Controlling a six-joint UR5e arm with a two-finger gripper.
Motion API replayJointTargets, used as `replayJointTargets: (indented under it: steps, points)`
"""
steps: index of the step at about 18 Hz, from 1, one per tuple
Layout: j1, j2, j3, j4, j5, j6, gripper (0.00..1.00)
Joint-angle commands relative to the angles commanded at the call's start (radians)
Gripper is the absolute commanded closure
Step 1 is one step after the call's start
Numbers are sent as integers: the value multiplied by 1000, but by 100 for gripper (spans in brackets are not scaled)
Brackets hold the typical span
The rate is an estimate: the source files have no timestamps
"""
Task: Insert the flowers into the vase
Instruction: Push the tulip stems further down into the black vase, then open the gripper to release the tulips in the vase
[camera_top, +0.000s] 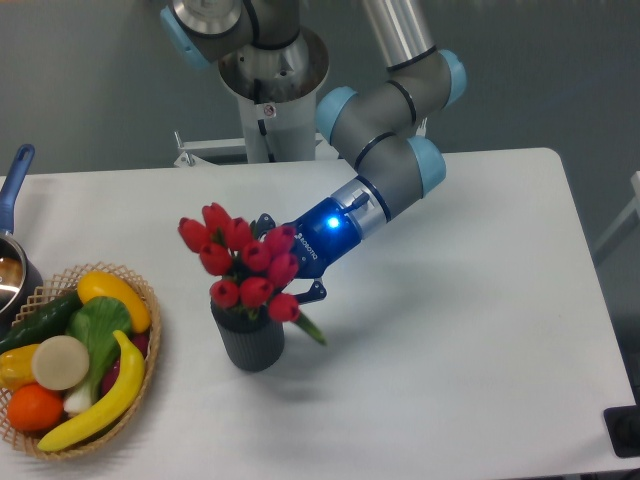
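Well, from where I stand the flowers (243, 263) sit over the mouth of the vase (248, 340), red heads bunched together and leaning up and to the left. They cover the rim partly, so I cannot see how far the stems reach down inside, or whether they touch the bottom. One green leaf pokes out to the lower right, just above the vase's shoulder.

The gripper (285, 262) comes in from the right, at the end of the arm's blue-lit wrist. Its dark fingers (308, 291) show on either side of the bunch, one near the top by the upper tulips and one lower by the leaf, but the blooms hide the tips. It seems closed around the stems, yet the actual contact is behind the flowers and I cannot tell for sure.

The vase stands upright on the white table (450, 330), near the middle, dark grey and ribbed.

To the left, a woven basket (142, 378) holds fruit and vegetables; its lower-left edge runs out of sight. Farther left, a pot with a blue handle (15, 175) is mostly cut off. At the bottom right corner something dark (622, 432) peeks in, too cropped to identify.
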Motion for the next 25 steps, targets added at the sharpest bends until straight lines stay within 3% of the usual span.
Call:
replayJointTargets:
  steps: [5,10,15,19,25]
  points:
    - [2,6,0,0,41,-2,34]
    - [6,17,2,2,48,0,0]
    - [15,78,-5,0,61,-3,0]
    - [34,143,0,-2,245,-3,0]
    - [46,181,0,-2,356,-3,0]
